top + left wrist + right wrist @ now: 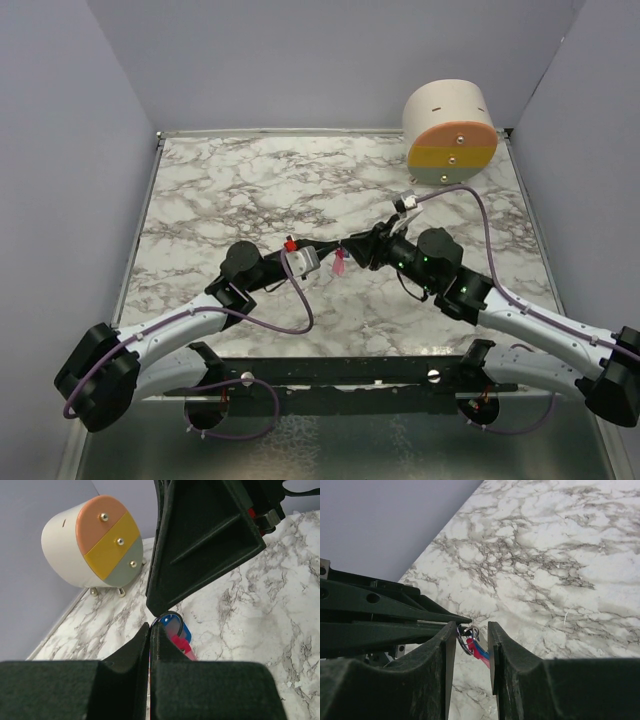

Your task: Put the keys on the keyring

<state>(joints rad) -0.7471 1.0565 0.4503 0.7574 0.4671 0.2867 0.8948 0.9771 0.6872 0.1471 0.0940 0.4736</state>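
Blue key [488, 654] inside right end effector [471, 627]

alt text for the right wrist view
A pink-tagged keyring and a blue key sit in the gap between the fingers of the right claw. The left claw reaches in from the left, its tip at the ring, over a marble table.

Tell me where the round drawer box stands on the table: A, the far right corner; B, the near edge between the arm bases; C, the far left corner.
A: the top view shows the round drawer box in the far right corner of the marble table.
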